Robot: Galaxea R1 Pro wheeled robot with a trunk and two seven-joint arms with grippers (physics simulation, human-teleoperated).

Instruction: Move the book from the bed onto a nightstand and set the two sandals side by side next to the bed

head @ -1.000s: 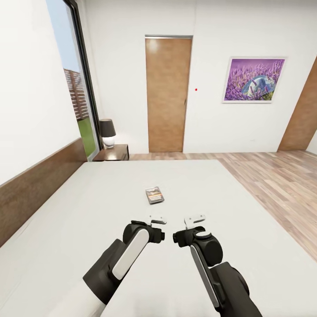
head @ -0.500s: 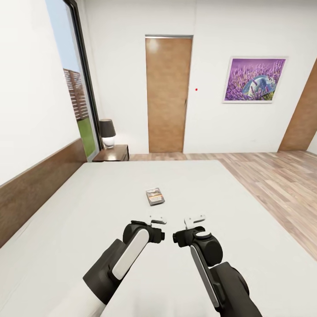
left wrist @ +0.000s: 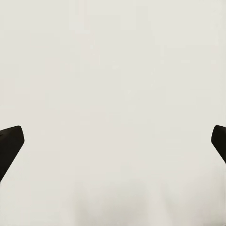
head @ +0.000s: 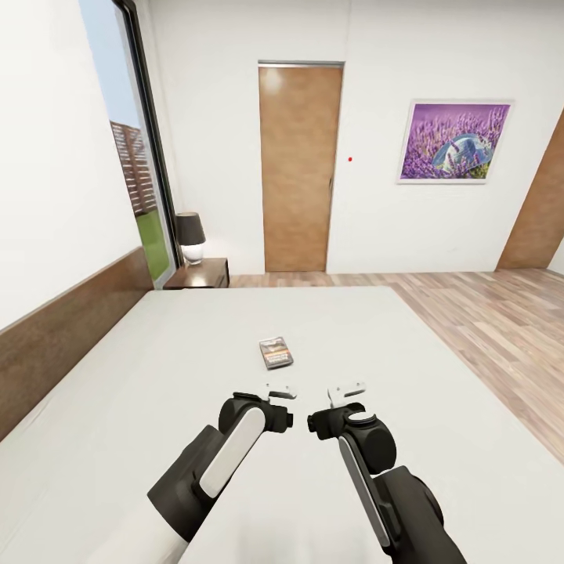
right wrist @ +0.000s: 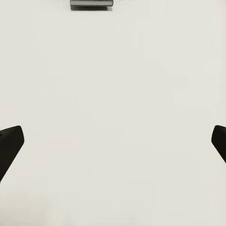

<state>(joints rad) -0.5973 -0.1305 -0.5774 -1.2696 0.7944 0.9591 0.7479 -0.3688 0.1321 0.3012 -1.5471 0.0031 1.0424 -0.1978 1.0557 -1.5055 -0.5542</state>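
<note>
The book (head: 276, 352), a small dark paperback, lies flat in the middle of the bed (head: 141, 368) on its off-white mattress. Both arms hover over the mattress just short of it. My left gripper (head: 280, 389) is a little nearer than the book, and my right gripper (head: 346, 389) is to its right. In the wrist views each gripper, left (left wrist: 113, 146) and right (right wrist: 113, 146), stands open over bare mattress with nothing between its dark fingertips (left wrist: 9, 141). The book's edge (right wrist: 92, 4) shows ahead of the right gripper. A nightstand (head: 202, 273) stands past the bed's far left corner. The sandals are out of view.
A dark-shaded lamp (head: 190, 235) sits on the nightstand beside a tall glass door (head: 133, 172). The brown headboard (head: 63, 337) runs along the left. A wooden door (head: 299, 168) and a lavender picture (head: 454, 141) are on the far wall. Wood-plank floor (head: 486, 329) lies right of the bed.
The whole picture has shifted slightly, so the camera moved a little; the book now sits a touch lower in view. Both arms keep their pose and the grippers stay open.
</note>
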